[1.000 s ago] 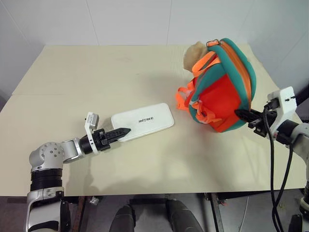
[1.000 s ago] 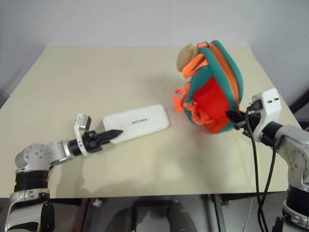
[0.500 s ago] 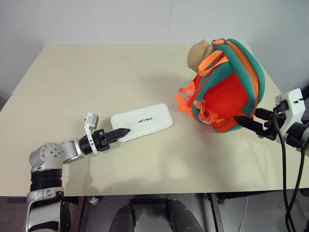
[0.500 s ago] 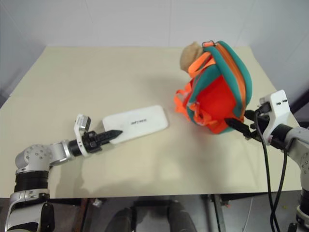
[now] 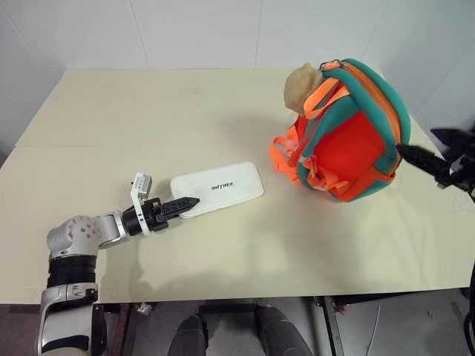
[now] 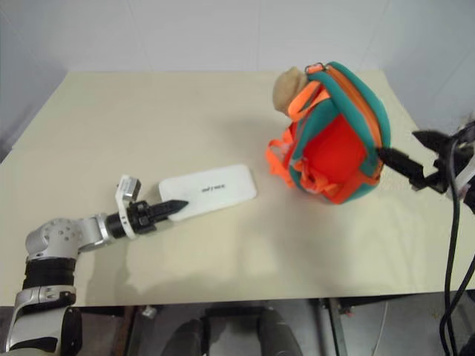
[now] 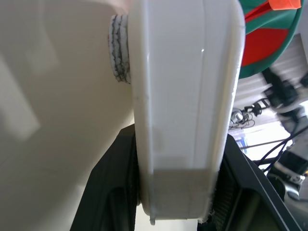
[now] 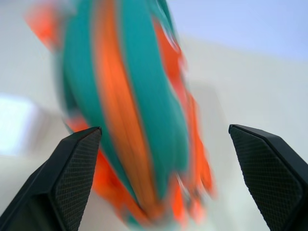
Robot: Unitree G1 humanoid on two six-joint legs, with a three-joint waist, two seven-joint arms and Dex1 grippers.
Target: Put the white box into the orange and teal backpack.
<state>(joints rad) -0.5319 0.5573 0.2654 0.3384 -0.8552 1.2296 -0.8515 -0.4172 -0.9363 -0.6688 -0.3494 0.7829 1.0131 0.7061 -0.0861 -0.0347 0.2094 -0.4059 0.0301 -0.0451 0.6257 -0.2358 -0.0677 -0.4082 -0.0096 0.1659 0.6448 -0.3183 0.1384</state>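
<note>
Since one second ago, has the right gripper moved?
Yes. The right gripper has let go of the orange and teal backpack, opened, and pulled up and away toward the table's right edge.

Silver-grey rounded joints on the left arm (image 5: 78,241), then a black ribbed wrist and a small white camera block. Black, pointed, finely cross-hatched fingers (image 8: 72,171) on both grippers. Black cables (image 6: 453,222) looping down beside the right arm.

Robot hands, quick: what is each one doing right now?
Left gripper: shut on the white box.
Right gripper: open, holding nothing, beside the backpack.
</note>
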